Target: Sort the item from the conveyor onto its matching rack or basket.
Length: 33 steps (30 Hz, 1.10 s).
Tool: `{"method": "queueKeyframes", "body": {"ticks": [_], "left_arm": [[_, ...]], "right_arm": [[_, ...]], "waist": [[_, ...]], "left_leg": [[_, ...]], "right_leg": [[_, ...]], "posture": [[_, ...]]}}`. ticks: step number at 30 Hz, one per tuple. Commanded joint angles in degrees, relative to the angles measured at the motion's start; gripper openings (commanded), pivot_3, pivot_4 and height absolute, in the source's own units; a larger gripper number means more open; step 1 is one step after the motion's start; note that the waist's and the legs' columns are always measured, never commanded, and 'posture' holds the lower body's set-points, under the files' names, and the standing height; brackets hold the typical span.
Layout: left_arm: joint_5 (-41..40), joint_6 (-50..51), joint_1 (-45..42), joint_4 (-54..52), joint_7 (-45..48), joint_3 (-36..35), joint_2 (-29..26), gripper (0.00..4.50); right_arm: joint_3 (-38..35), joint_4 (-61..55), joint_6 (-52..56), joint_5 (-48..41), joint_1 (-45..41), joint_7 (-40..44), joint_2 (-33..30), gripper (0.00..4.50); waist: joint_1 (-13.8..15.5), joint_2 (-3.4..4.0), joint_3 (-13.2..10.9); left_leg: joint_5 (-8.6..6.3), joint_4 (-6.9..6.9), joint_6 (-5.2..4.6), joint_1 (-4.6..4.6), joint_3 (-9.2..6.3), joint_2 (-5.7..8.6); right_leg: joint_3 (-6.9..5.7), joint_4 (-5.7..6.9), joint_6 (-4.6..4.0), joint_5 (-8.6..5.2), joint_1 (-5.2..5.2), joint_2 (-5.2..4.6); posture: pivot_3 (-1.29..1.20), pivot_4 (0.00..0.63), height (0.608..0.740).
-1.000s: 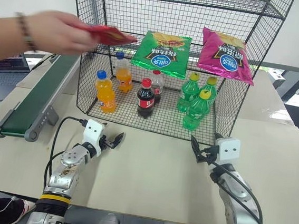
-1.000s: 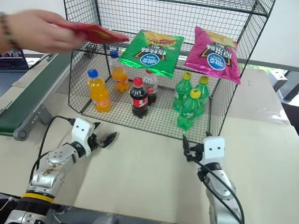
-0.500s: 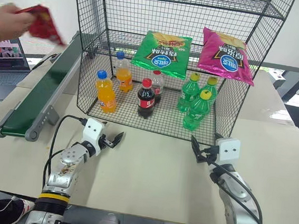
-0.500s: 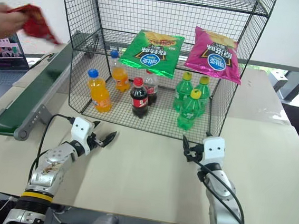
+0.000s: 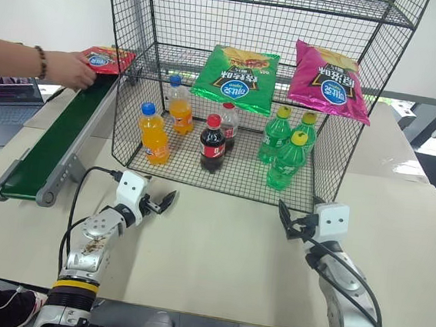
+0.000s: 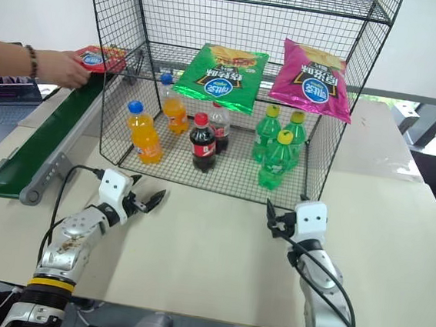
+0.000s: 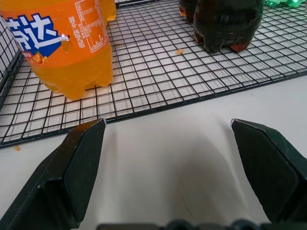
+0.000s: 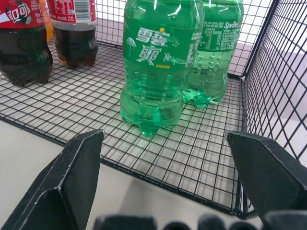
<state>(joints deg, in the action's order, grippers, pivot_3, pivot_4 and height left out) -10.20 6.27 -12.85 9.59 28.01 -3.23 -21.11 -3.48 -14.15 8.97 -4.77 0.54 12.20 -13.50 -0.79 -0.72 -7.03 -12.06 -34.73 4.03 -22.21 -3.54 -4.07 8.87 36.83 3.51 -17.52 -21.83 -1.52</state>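
Nearest the camera, the left gripper [image 5: 162, 203] rests low over the pale table [image 5: 217, 248] with its two black fingers spread wide and nothing between them, aimed at the front edge of the rack [image 5: 257, 82]; the right gripper [image 5: 288, 219] sits likewise over the table just before the rack's front right corner, fingers parted and empty. In the left wrist view the orange soda bottle [image 7: 67, 43] is cut off above its label and a dark cola bottle [image 7: 225, 24] shows its base alone; small crumbs lie on the mesh floor beside them. In the right wrist view a green soda bottle [image 8: 156, 62] stands in front of a second green one, both cut off at the top, with two cola bottles off to one side. On the rack's bottom tier stand two orange sodas, two colas and three green bottles [image 5: 289, 151], the rear ones partly hidden by those in front. On the tier above, a green bag [image 5: 236, 77] and a magenta bag [image 5: 330, 81] lean tilted against the mesh; the higher tiers run out of frame. Left of the rack the conveyor [image 5: 58, 140] stretches away from its near roller, its far end hidden behind a person's hand [image 5: 72, 70]. That hand holds the red chip bag [image 5: 107, 58] by one edge at the belt's far end, just beside the rack's left wall; whether the bag rests on the belt I cannot tell. A laptop [image 5: 4, 96] at the far left is cut off by the frame edge.
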Motion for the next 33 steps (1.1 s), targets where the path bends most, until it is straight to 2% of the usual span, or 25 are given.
{"method": "queueKeyframes", "body": {"ticks": [1,5,7,12,16,19,24,28,33], "left_arm": [[-0.94,-0.32,0.52,-2.15,0.79,-1.45,-0.86,4.45],[-2.31,0.83,0.97,-3.52,1.68,-2.40,-1.42,4.45],[-8.21,5.89,3.18,-9.48,2.93,-5.63,-2.13,4.45],[-33.46,25.78,11.50,-26.69,-0.77,-20.22,-3.03,4.45],[-53.74,34.53,18.58,-28.72,-6.31,-33.74,-3.40,4.45],[-68.07,35.38,23.72,-29.92,-12.98,-42.06,-2.22,4.45],[-84.74,33.31,30.32,-30.38,-21.26,-49.38,-1.05,4.45],[-91.23,28.95,30.77,-25.41,-28.30,-52.95,-0.38,4.45],[-95.48,26.35,28.22,-23.44,-34.09,-52.24,-1.68,4.45]], "right_arm": [[-1.19,-2.58,-0.66,-0.25,-0.41,-0.16,-0.43,4.50],[-1.11,-2.92,-0.23,-0.55,-0.95,0.39,-0.75,4.50],[-1.06,-4.42,0.73,-1.76,-1.64,2.45,-2.07,4.50],[0.41,-9.28,3.81,-9.25,-4.80,14.25,-8.25,4.50],[1.65,-8.71,7.17,-15.60,-11.06,22.62,-12.03,4.50],[3.86,-7.75,9.09,-20.56,-16.91,29.10,-12.50,4.50],[7.92,-6.26,10.95,-25.41,-23.54,36.51,-11.18,4.50],[11.42,-4.56,9.92,-26.15,-27.73,42.30,-10.40,4.50],[12.68,-4.64,10.36,-27.79,-30.18,45.48,-9.03,4.50]], "waist": [[0.00,0.00,0.00],[-0.03,0.00,0.00],[-0.21,0.01,0.00],[-1.27,0.03,-0.02],[-2.05,0.00,-0.06],[-2.25,-0.12,-0.17],[-1.56,-0.26,-0.24],[-1.33,-0.27,-0.26],[-0.99,-0.31,-0.27]], "left_leg": [[0.00,0.00,0.00,0.00,0.00,0.00],[0.00,0.00,0.00,0.00,0.00,0.00],[0.00,0.00,0.00,-0.01,0.00,0.00],[-0.08,0.01,-0.14,-0.05,0.01,-0.02],[-0.17,-0.01,-0.30,0.10,-0.04,-0.05],[-0.20,-0.03,-0.34,0.26,-0.06,-0.05],[-0.22,-0.07,-0.32,0.26,-0.22,-0.04],[-0.22,-0.05,-0.31,0.35,-0.25,-0.03],[-0.21,-0.06,-0.29,0.33,-0.27,-0.03]], "right_leg": [[0.00,0.00,0.00,0.00,0.00,0.00],[0.00,0.00,0.00,0.00,0.00,0.00],[0.00,0.00,0.00,0.00,-0.02,0.00],[0.02,0.04,0.00,0.00,-0.08,0.00],[0.00,0.10,0.01,-0.06,0.09,0.00],[-0.03,0.07,-0.01,-0.11,0.24,0.01],[-0.16,-0.14,-0.02,-0.12,0.44,-0.02],[-0.22,-0.13,-0.05,-0.14,0.49,-0.05],[-0.25,-0.13,-0.09,-0.16,0.50,-0.05]], "posture": [[0.00,0.150,0.740],[0.00,0.150,0.740],[0.00,0.150,0.740],[0.00,0.150,0.740],[0.00,0.150,0.740],[0.00,0.150,0.740],[0.00,0.150,0.740],[0.00,0.150,0.740],[0.00,0.150,0.740]]}}
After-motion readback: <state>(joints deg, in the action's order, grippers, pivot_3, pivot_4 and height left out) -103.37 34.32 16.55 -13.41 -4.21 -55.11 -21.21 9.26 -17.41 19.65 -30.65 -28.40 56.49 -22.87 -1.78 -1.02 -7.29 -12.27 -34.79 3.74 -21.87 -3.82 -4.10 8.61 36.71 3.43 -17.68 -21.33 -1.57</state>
